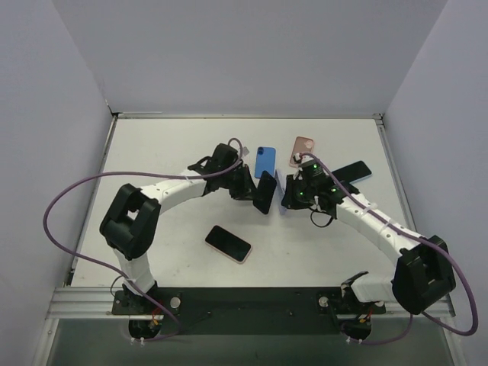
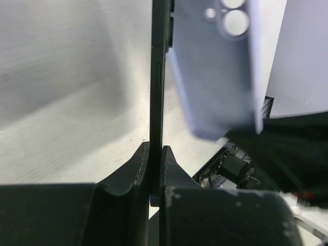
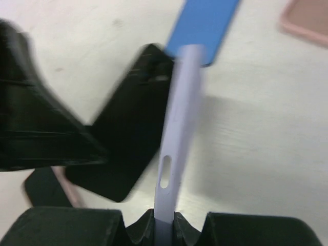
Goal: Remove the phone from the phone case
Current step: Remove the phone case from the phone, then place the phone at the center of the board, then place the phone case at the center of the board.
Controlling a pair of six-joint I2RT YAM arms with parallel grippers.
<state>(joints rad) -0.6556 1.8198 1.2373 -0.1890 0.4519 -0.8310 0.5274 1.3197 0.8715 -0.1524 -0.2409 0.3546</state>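
Phone (image 2: 157, 92): black, held edge-on and off the table, mid-table between the two arms. In the overhead view you see it as a dark slab (image 1: 264, 193), tilted.

Left fingers (image 2: 134, 177): clamped on the phone's lower edge, one on each face, no gap visible.

Phone case (image 2: 215, 72): lavender, camera cut-outs at its upper end, just beside the phone on its right. The lower ends stand clearly apart. At the far end they run close, and you cannot tell whether they touch. From the right wrist the case (image 3: 179, 128) shows edge-on, with the phone's flat face (image 3: 130, 138) to its left.

Right fingers (image 3: 136, 228): pinched on the case's near edge, closed on it.

Overhead, the case (image 1: 280, 195) sits between the phone and the right wrist.

On the table (image 1: 152, 152) around them:
- blue case (image 1: 264, 162) lying flat just behind the held pair
- pink case (image 1: 303, 150) to its right, near the back
- a dark phone (image 1: 353, 171) flat beyond the right arm
- a pink-edged phone (image 1: 228, 243) flat, screen dark, well forward of the pair, toward the left arm's base
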